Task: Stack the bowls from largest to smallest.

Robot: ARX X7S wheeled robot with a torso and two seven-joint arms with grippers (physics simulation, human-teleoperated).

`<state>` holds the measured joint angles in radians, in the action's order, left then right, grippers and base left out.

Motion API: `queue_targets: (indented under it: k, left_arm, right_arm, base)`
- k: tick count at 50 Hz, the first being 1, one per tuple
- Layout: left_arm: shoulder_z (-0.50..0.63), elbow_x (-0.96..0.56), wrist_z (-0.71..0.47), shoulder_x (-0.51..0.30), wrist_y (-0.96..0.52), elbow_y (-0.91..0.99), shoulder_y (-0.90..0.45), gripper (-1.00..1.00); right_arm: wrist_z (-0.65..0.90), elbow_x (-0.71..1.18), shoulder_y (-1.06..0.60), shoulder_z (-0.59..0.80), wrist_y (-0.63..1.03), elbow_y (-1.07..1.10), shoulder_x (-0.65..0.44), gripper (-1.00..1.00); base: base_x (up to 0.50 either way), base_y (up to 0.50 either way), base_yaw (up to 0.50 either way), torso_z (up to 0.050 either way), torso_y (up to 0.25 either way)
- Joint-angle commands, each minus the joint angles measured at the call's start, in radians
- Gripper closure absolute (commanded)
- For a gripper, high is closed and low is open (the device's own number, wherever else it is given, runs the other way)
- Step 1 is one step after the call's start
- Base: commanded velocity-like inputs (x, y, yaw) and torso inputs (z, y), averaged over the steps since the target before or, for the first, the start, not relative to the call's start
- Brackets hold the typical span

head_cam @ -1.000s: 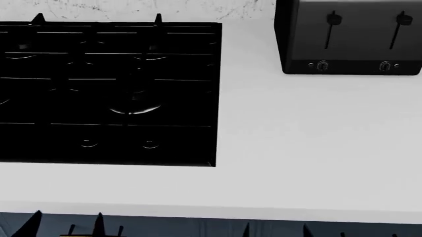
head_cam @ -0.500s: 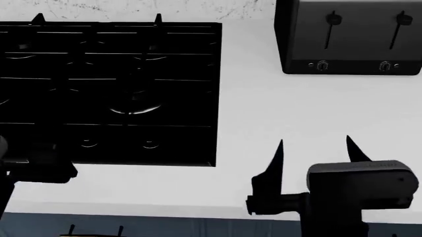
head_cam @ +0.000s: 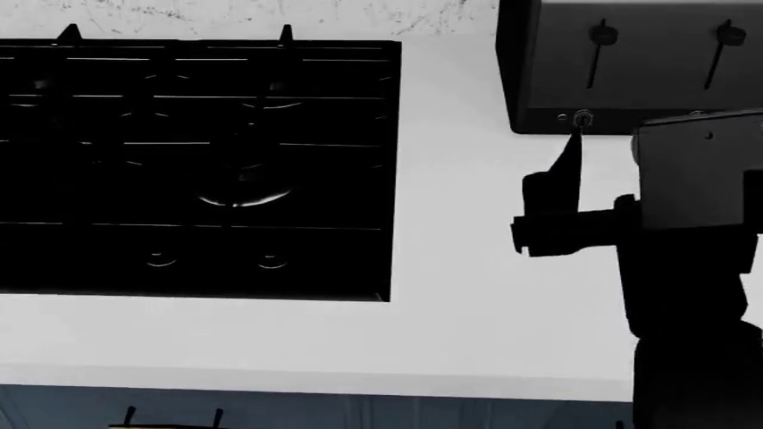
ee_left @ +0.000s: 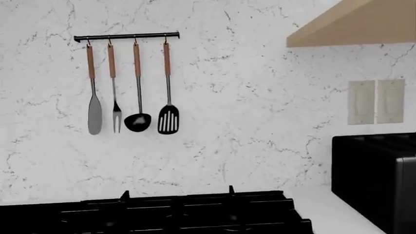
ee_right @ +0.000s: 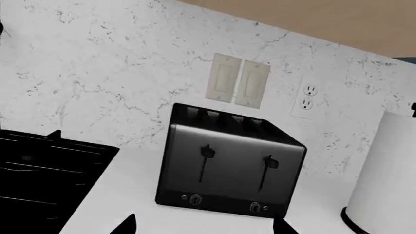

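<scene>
The white desk (head_cam: 477, 340) fills most of the head view, and the right tool (ee_right: 206, 229) hangs above it at the end of the dark right arm (head_cam: 691, 268). To the left of this tool a black gas cooktop (head_cam: 191, 161) is set into the desk. Straight ahead of the tool, against the marbled wall, stands a black four-slot toaster (ee_right: 227, 170) with two levers and two knobs on its front. Beside the toaster, on the side away from the cooktop, is a white paper-towel roll (ee_right: 390, 185) on a black base. The right tool is released: the right wrist view shows its two fingertips (ee_right: 126, 225) spread wide with nothing between them, while in the head view only one pointed finger (head_cam: 563, 179) is visible, aimed toward the toaster. The left tool appears in no view; its camera faces the wall above the cooktop, where a utensil rail (ee_left: 126, 36) carries a spatula, a fork, a ladle and a slotted turner. On the wall behind the toaster are two switch plates (ee_right: 237, 80) and an outlet (ee_right: 305, 97). Where the bowls are cannot be told.
</scene>
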<state>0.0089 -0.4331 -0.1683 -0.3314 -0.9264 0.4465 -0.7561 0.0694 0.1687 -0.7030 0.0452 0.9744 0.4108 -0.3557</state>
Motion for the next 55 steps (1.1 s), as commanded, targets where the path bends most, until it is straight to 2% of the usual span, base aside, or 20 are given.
queue_targets:
  k: [1, 5, 16, 55]
  left_arm:
    - [0.019, -0.004, 0.033, -0.031, -0.018, -0.060, -0.100, -1.00]
    - [-0.016, -0.051, 0.019, -0.016, -0.093, -0.038, -0.120, -1.00]
    - [-0.020, -0.059, 0.002, -0.014, -0.112, -0.022, -0.120, -1.00]
    - [-0.051, -0.107, -0.021, -0.010, -0.152, 0.019, -0.108, -1.00]
  right_arm:
    - [-0.025, 0.015, -0.163, -0.006, 0.066, -0.075, -0.023, -1.00]
    - [-0.027, 0.017, -0.188, 0.004, 0.075, -0.080, -0.021, -1.00]
    - [-0.029, 0.020, -0.160, 0.013, 0.084, -0.055, -0.032, -1.00]
    - [-0.029, 0.028, -0.123, 0.027, 0.073, -0.035, -0.043, -1.00]
  base:
    - [0.00, 0.00, 0.00, 0.000, 0.000]
    - [0.00, 0.00, 0.00, 0.000, 0.000]
    - [0.00, 0.05, 0.00, 0.000, 0.000]
    - [0.00, 0.50, 0.00, 0.000, 0.000]
